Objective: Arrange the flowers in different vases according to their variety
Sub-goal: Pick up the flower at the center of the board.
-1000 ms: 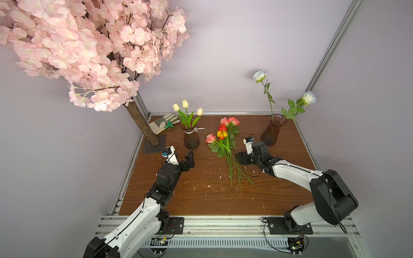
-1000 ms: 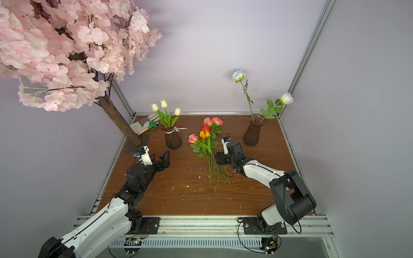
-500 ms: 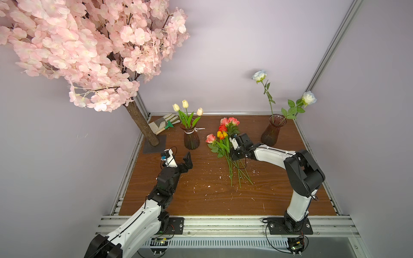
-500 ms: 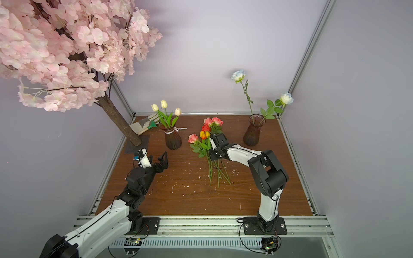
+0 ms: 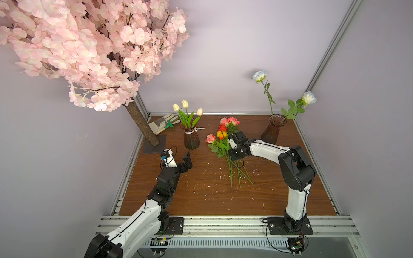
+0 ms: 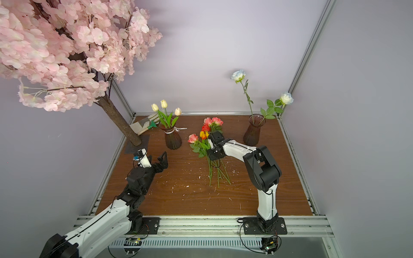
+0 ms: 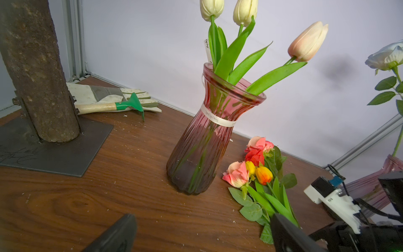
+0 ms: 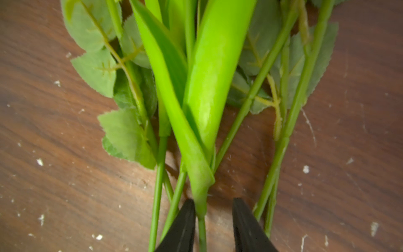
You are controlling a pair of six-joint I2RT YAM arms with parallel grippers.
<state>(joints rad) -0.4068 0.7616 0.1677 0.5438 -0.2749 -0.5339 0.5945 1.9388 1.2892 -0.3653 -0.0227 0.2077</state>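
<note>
Tulip stem (image 8: 201,227) lies in flower pile (image 5: 223,146) at centre of a top view, long axis running straight between your right gripper (image 8: 212,199) jaws: narrowly apart, unclamped. Your left gripper (image 5: 180,159), jaws wide, sits lower left, farther off.

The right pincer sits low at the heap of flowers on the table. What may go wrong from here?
1. The right pincer straddles one tulip stem, but a neighbour stem lies close beside its finger; it may catch the wrong one.
2. Tulip leaves lie across rose leaves, so lifting could drag the heap along.
</note>
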